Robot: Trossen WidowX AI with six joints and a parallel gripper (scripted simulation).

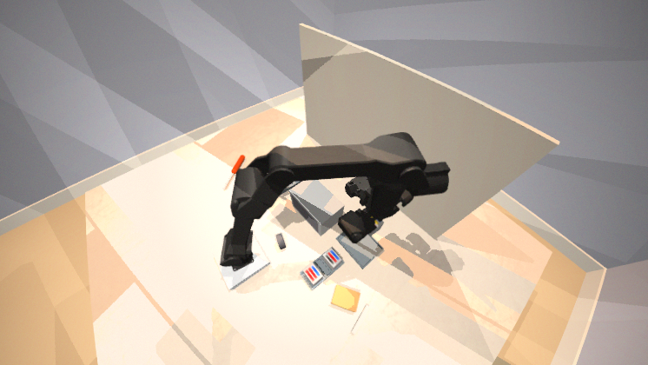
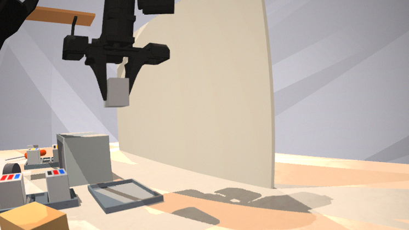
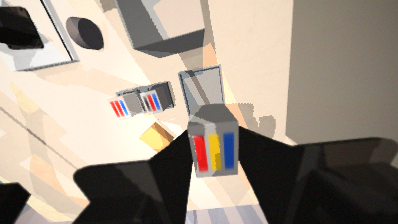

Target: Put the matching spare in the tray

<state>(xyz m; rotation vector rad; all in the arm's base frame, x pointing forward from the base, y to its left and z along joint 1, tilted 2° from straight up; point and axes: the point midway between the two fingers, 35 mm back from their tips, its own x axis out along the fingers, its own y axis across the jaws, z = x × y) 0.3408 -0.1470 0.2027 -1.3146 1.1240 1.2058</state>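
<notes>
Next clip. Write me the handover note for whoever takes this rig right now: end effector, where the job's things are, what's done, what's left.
End effector: shut on a grey spare, held high in the air. Its label, seen in the wrist view, reads red, yellow, blue.
Tray: on the table beside the grey unit, nothing in it. In the wrist view it lies just beyond the held spare.
Other spares: two with red and blue stripes in a holder near the tray.
Done: spare picked and carried towards the tray.
Left: lower into the tray, open, withdraw. The unit's back code is not visible here, so the match is unconfirmed.
</notes>
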